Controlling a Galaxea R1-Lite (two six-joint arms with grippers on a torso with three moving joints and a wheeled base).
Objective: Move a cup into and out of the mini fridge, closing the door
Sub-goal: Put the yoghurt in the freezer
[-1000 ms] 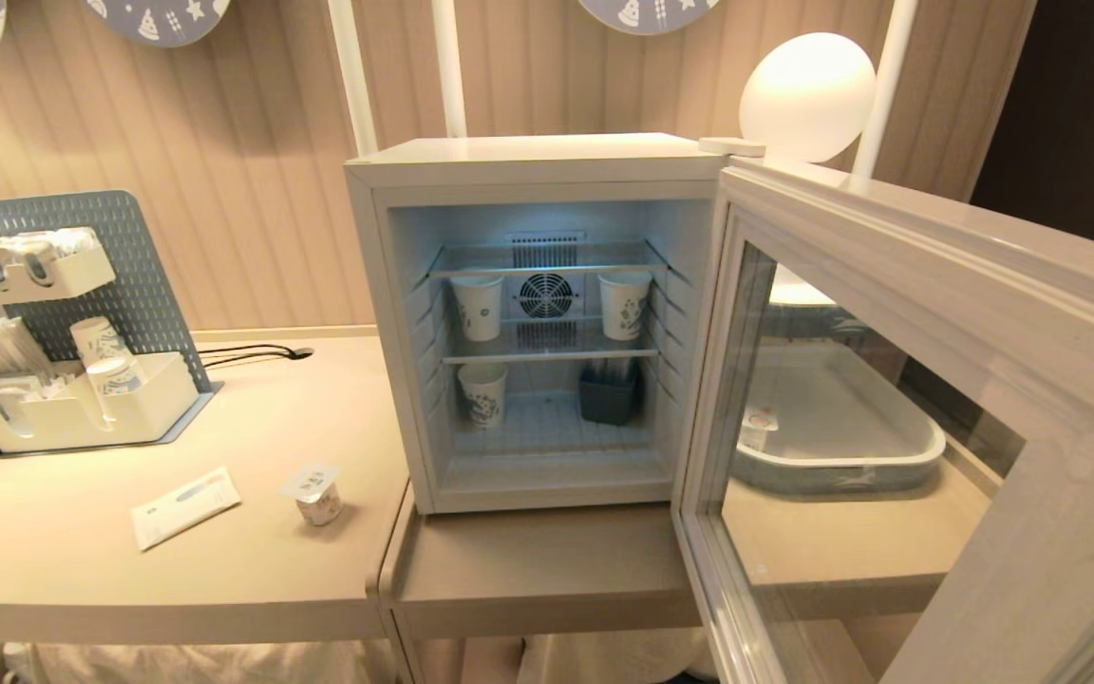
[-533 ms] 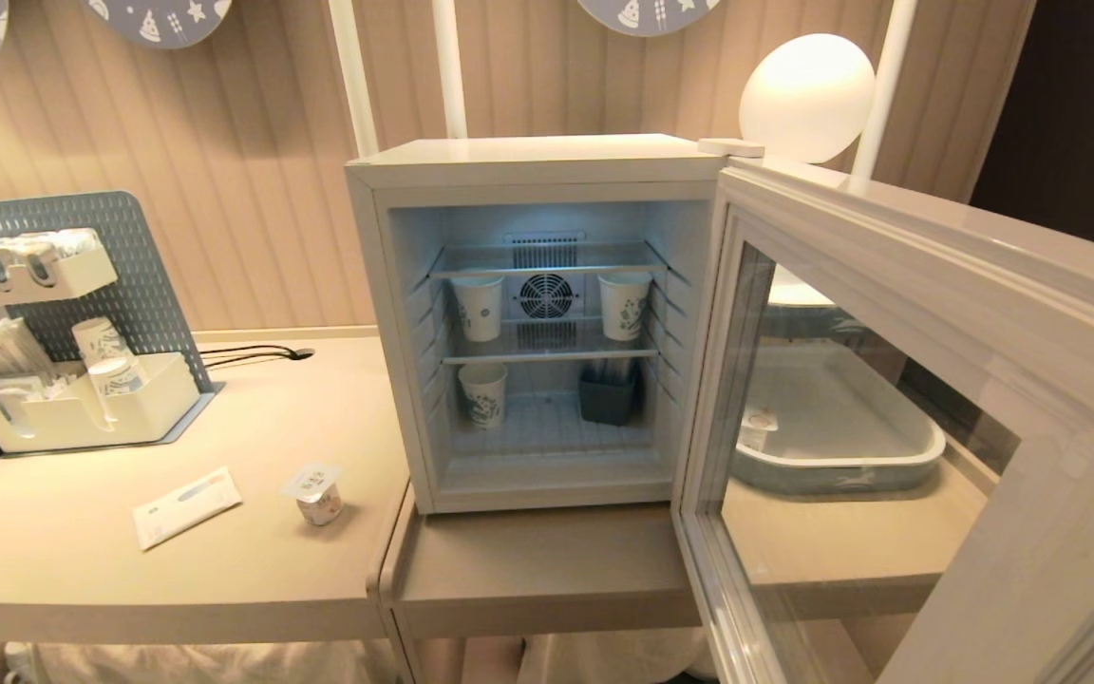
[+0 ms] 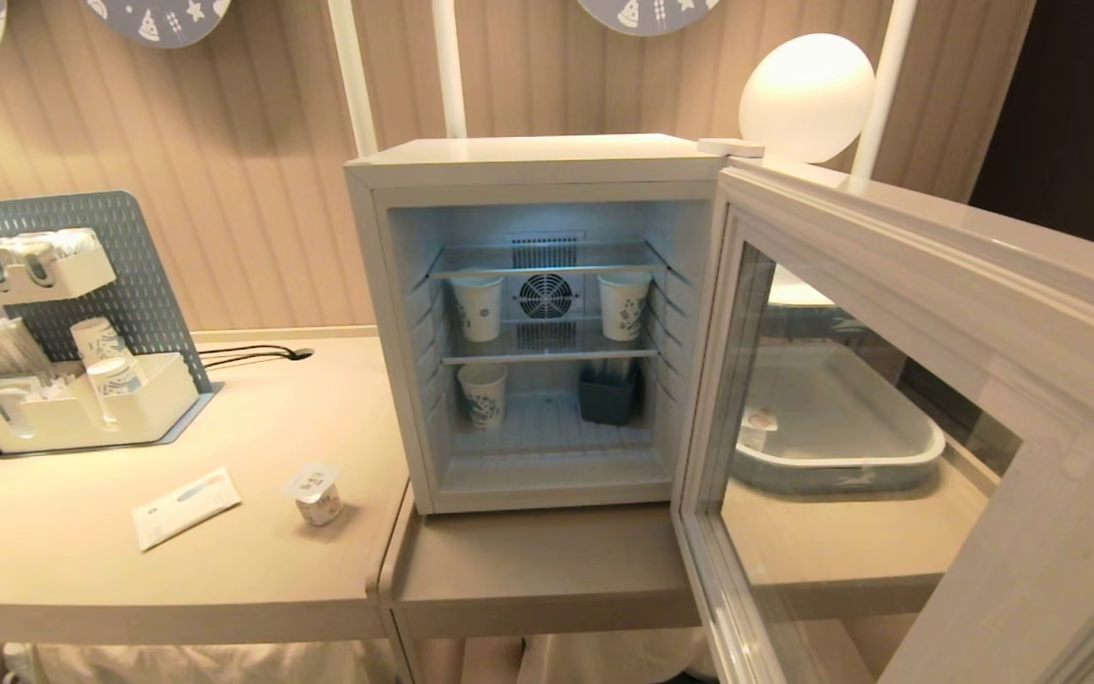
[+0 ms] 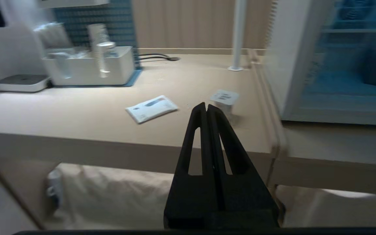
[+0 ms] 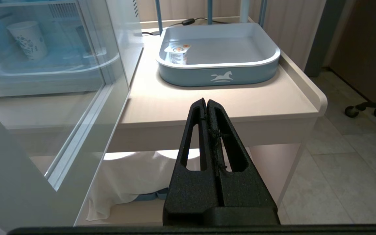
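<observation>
My left gripper (image 4: pixel 206 106) has its fingers pressed flat together, nothing between them, hanging low in front of the table edge and aimed toward the cup (image 4: pixel 224 99). No contact yet; the cup sits apart from the tips, upright on the table (image 3: pixel 224 579) near its right edge, just left of the mini fridge (image 3: pixel 528 171), with a flat white packet (image 3: pixel 184 505) beside it. My right gripper (image 5: pixel 206 101) is also closed and empty, parked by the side table with the blue tray (image 5: pixel 220 76).

The cup looks light, thin-walled plastic, probably crushable. The foil lid overhangs the tapered body, so I'd open up and pinch the body under the lid rim, gently. It could tip easily if nudged. The left wrist view is smeared, so the gap to the cup is hard to judge.

The door (image 3: pixel 889 399) is swung wide open; lower shelf has room.
</observation>
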